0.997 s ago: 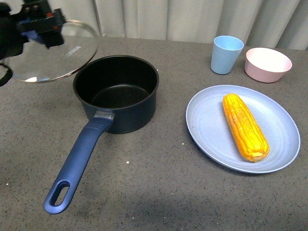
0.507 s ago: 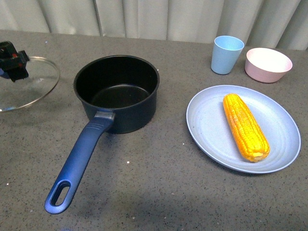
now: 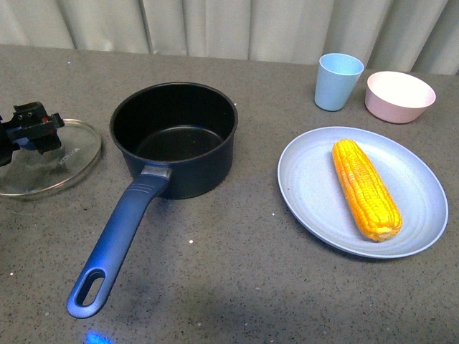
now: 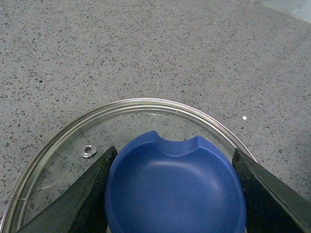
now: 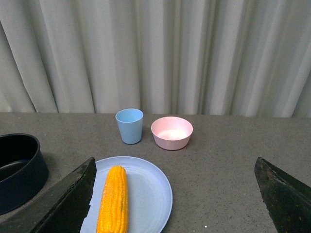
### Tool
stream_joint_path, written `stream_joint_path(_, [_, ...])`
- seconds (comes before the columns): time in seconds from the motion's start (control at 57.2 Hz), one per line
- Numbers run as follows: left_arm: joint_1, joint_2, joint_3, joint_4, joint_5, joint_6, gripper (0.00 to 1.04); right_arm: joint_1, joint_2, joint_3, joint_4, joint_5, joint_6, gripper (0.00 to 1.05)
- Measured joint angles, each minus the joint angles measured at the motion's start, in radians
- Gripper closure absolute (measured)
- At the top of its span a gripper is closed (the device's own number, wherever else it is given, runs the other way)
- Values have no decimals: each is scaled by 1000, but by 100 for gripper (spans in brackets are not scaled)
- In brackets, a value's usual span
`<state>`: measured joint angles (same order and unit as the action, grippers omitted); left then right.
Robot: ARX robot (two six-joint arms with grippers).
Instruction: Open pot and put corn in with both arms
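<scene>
The navy pot [image 3: 174,136] stands uncovered on the grey table, its long blue handle [image 3: 115,240] pointing toward the near left. Its glass lid [image 3: 54,161] lies low by the table at the far left, beside the pot. My left gripper [image 3: 29,129] is shut on the lid's blue knob [image 4: 175,191], a black finger on each side of it. The orange-yellow corn [image 3: 366,188] lies on a pale blue plate [image 3: 308,179] at the right. My right gripper [image 5: 175,204] hangs open above the table, with the corn [image 5: 112,200] near one finger. That arm is out of the front view.
A light blue cup [image 3: 337,81] and a pink bowl [image 3: 399,95] stand behind the plate at the back right. Pale curtains close off the far edge of the table. Bare grey tabletop lies between pot and plate.
My left gripper has carried the lid from above the pot's far left rim out to the left and down, close to the table. Pot, corn and plate have not moved.
</scene>
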<state>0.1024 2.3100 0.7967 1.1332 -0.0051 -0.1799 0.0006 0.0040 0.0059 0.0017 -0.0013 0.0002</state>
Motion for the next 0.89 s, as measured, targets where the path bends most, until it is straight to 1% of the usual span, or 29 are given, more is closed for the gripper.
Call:
stream_joint_path(0.262, [-1, 6, 1, 0, -2, 3, 41, 0, 0, 0, 0, 0, 0, 9])
stream_joint_path(0.297, [-1, 6, 1, 1, -2, 2, 38, 0, 0, 0, 0, 0, 0, 9])
stream_joint_path(0.332, [-2, 6, 1, 2, -2, 3, 32, 0, 0, 0, 0, 0, 0, 9])
stream_joint_path(0.367, [-2, 6, 1, 7, 8, 1, 23, 0, 0, 0, 0, 0, 0, 9])
stream_joint_path(0.472, [-3, 0, -1, 7, 24, -2, 7, 0, 0, 0, 0, 0, 0, 9])
stream_joint_path(0.507, [-5, -4, -4, 7, 31, -2, 5, 0, 0, 0, 0, 0, 0, 9])
stream_joint_path(0.56, [-7, -19, -11, 6, 32, -3, 7, 0, 0, 0, 0, 0, 0, 9])
stream_joint_path(0.63, [-8, -58, -25, -11, 23, -10, 7, 0, 0, 0, 0, 0, 0, 9])
stream_joint_path(0.769, [-7, -187, -90, -45, -48, -5, 7, 0, 0, 0, 0, 0, 0, 9])
stream_joint_path(0.892, [-7, -326, -184, -52, -81, -1, 7, 0, 0, 0, 0, 0, 0, 9])
